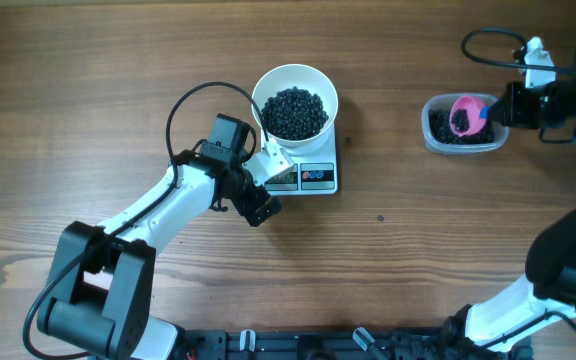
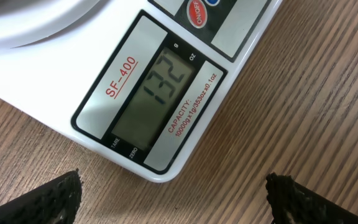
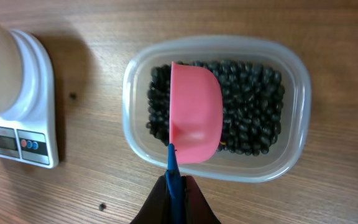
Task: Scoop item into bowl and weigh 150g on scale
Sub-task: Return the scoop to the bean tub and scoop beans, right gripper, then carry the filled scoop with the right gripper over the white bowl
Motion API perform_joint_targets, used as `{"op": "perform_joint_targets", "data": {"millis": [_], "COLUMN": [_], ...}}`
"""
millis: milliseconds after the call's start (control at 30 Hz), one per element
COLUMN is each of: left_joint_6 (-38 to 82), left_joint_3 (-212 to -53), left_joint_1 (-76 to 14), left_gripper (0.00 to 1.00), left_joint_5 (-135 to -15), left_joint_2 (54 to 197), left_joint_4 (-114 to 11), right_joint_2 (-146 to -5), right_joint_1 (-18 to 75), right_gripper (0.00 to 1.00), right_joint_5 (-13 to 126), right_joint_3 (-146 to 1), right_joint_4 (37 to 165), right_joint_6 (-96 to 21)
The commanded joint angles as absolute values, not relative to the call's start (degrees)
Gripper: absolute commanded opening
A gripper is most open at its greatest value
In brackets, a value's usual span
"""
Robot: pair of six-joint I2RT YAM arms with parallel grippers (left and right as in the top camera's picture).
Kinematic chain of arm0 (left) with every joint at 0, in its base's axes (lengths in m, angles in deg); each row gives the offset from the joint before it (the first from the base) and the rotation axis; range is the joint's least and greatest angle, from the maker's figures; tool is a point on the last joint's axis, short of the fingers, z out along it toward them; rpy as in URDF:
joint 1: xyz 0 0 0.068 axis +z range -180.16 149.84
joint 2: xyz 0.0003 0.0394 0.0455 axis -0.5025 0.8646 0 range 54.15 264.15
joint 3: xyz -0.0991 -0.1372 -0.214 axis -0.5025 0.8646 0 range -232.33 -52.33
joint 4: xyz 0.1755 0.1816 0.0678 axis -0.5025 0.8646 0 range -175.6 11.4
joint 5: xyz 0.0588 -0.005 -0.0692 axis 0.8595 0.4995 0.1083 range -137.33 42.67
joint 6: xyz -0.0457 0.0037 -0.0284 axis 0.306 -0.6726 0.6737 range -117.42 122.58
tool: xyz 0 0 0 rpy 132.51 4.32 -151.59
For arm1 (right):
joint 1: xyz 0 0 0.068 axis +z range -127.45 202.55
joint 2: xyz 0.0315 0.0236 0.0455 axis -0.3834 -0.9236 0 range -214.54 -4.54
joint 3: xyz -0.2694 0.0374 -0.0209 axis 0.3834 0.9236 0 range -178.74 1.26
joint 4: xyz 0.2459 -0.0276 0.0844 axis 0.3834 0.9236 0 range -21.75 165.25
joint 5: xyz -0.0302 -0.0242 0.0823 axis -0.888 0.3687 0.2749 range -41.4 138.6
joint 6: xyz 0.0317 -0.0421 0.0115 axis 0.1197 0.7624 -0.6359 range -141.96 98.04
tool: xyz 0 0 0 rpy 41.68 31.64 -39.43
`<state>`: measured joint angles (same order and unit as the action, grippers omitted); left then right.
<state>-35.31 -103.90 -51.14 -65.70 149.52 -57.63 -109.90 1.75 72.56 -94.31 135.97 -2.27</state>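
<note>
Two hands: left hand (image 2: 179, 202) spread wide, empty, beside scale (image 2: 166, 93), right hand (image 3: 178, 200) clamped on scoop (image 3: 194, 115)

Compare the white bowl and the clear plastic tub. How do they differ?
The bowl is round and opaque white; the tub is clear and shaped like a rounded rectangle. The bowl stands on the scale; the tub sits directly on the table. A pink scoop is above the tub; the bowl has no scoop. Both hold small black beans.
</note>
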Motion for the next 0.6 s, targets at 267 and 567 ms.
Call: {"op": "perform_joint_targets", "data": {"millis": [267, 567], "left_joint_6": [-36.2, -36.2], "left_joint_3": [-103.6, -103.6], "left_joint_1": [-51.2, -51.2], "left_gripper": [1.00, 1.00], "left_joint_5": [-66.8, -66.8], "left_joint_2": [150.0, 150.0], "left_joint_4": [-57.8, -57.8], "right_joint_2": [-100.0, -102.6], "right_joint_1": [8.0, 28.5], "right_gripper": [0.04, 0.04], "right_joint_5": [94.2, 94.0], "right_joint_3": [-94.5, -94.5], "right_joint_4": [128.4, 117.6], "right_joint_6": [5.0, -1.4]}}
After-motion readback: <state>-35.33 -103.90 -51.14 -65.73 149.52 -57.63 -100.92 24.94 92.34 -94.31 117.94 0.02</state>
